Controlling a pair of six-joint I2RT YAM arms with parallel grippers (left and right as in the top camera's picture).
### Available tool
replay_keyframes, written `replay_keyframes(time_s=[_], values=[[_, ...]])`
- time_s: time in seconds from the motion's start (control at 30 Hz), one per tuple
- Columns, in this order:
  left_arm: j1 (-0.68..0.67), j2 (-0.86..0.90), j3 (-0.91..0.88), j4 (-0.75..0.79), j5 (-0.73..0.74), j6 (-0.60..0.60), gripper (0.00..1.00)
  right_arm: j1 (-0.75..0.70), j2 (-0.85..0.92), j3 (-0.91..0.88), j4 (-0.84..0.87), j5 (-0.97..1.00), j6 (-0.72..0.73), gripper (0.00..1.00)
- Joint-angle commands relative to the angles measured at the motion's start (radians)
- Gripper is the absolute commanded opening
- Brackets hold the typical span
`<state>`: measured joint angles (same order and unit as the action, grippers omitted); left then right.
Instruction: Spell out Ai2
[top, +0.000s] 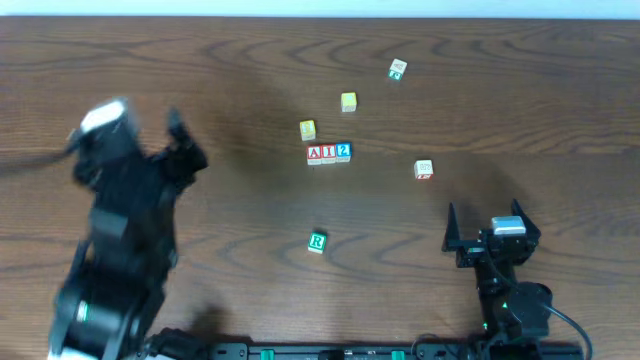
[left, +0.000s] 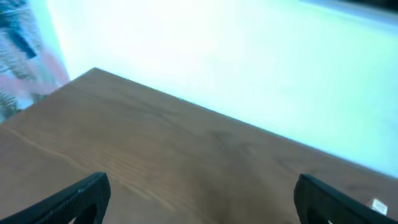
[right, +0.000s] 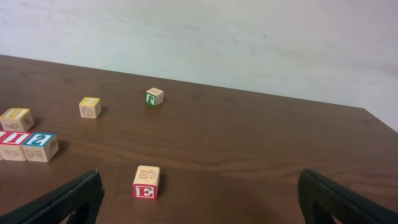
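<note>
While both arms are hanging clear of the blocks, I am seeing the left tool (top: 150, 125) spread wide and gripping nothing, and the right tool (top: 485, 215) likewise spread and empty over the table (top: 250, 60). The red "A" cube (top: 314, 153), red "I" cube (top: 328, 152) and blue "2" cube (top: 343, 151) are sitting touching in a row, ahead and left of the right tool, well off to the left tool's right. A green "R" cube (top: 317, 242) is lying apart from that row, out to the right tool's left.

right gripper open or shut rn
Open. In the right wrist view the right gripper shows its fingers wide apart at the bottom corners, nothing between them; the red E cube sits free on the table ahead.
</note>
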<state>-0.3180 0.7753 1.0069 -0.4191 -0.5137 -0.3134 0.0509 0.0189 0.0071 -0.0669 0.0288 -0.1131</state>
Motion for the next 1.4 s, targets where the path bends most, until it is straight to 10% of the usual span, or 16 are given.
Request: replay_keyframes(time_s=[0.0, 0.3, 0.67, 0.83, 0.97, 1.37], values=[[0.027, -0.16, -0.183, 0.085, -0.008, 0.006, 0.95, 0.002, -0.001, -0.002, -0.005, -0.007, 0.011, 0.99], [0.102, -0.66, -0.751, 0.331, 0.041, -0.122, 0.95, 0.002, -0.001, -0.002, -0.005, -0.007, 0.011, 0.99], [0.134, -0.772, -1.004, 0.706, 0.077, -0.121, 0.95, 0.002, -0.001, -0.002, -0.005, -0.007, 0.011, 0.99], [0.141, -0.772, -1.003, 0.813, 0.112, 0.122, 0.96, 0.002, -0.001, -0.002, -0.005, -0.007, 0.011, 0.99], [0.141, -0.772, -1.003, 0.769, 0.243, 0.283, 0.96, 0.002, -0.001, -0.002, -0.005, -0.007, 0.011, 0.99], [0.145, -0.772, -1.003, 0.382, 0.247, -0.018, 0.95, 0.002, -0.001, -0.002, -0.005, -0.006, 0.011, 0.99]])
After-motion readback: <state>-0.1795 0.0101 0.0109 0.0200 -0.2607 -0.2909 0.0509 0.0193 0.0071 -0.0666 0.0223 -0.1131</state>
